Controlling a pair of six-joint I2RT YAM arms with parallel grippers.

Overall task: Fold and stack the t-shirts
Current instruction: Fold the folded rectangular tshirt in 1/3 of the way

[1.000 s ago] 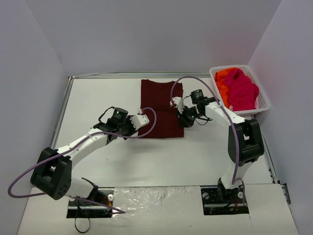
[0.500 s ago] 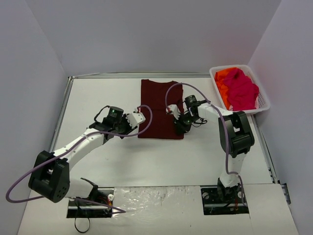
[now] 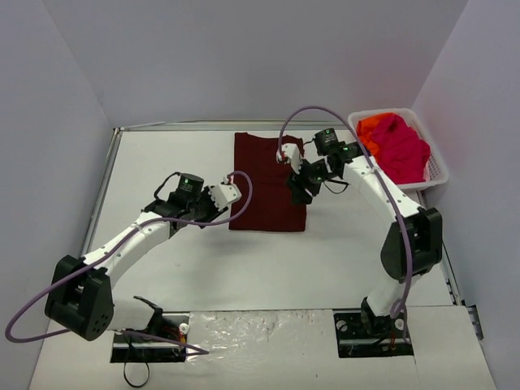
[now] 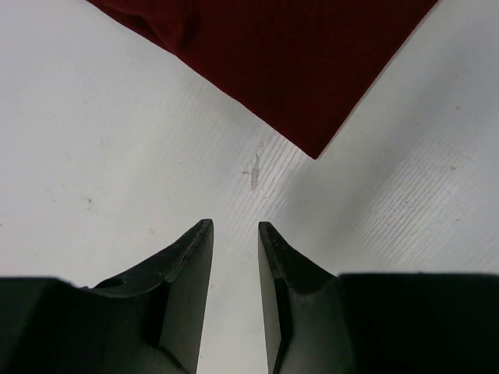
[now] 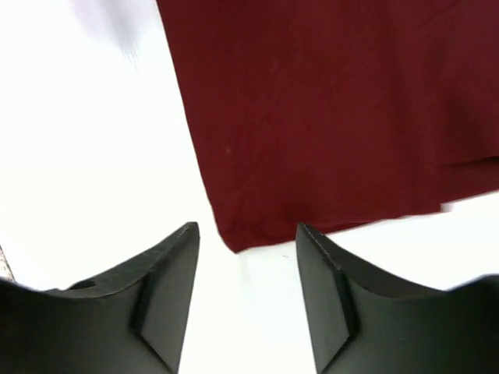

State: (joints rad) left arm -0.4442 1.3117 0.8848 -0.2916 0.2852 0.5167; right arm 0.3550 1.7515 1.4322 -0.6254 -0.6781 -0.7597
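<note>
A dark maroon t-shirt (image 3: 266, 183) lies folded into a long rectangle on the white table. My left gripper (image 3: 233, 195) hovers at its left edge, jaws a little apart over bare table (image 4: 235, 224), with a corner of the maroon cloth (image 4: 312, 70) just ahead. Over the shirt's right side my right gripper (image 3: 297, 188) stands open and empty (image 5: 246, 227), a corner of the shirt (image 5: 327, 117) showing between its fingers. A pink t-shirt (image 3: 403, 150) and an orange one (image 3: 370, 128) are heaped in the basket.
The white lattice basket (image 3: 439, 169) stands at the back right against the wall. A raised table rim (image 3: 104, 187) runs along the left and back. Both arm bases sit at the near edge.
My right gripper has gone from shut to open and has moved back from the shirt's near right part. The left arm drifted slightly left. The maroon shirt lies as before.
</note>
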